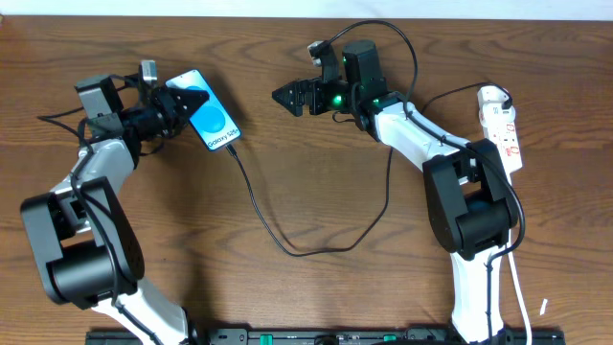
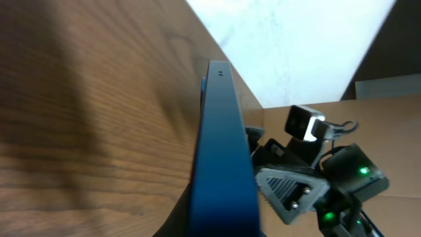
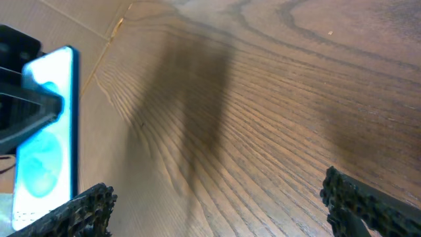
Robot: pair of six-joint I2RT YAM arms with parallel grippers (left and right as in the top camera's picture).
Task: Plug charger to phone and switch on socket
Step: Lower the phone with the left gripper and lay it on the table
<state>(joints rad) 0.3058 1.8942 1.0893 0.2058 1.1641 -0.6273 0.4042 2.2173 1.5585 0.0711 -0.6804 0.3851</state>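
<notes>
Shows the left gripper (image 1: pixel 192 100) at 10 o'clock on the table (image 1: pixel 316 192), clenched on the upper end of the phone (image 1: pixel 215 125), blue screen in view. Traces the charger (image 1: pixel 297 252) from the phone's lower end down toward 6 o'clock, then up toward the right arm. Places the right gripper (image 1: pixel 283 96) near 12 o'clock, jaws spread wide, grasping nothing, well apart from the phone. Sets the socket (image 1: pixel 505 125) at 2 o'clock, just beside the right arm, untouched
</notes>
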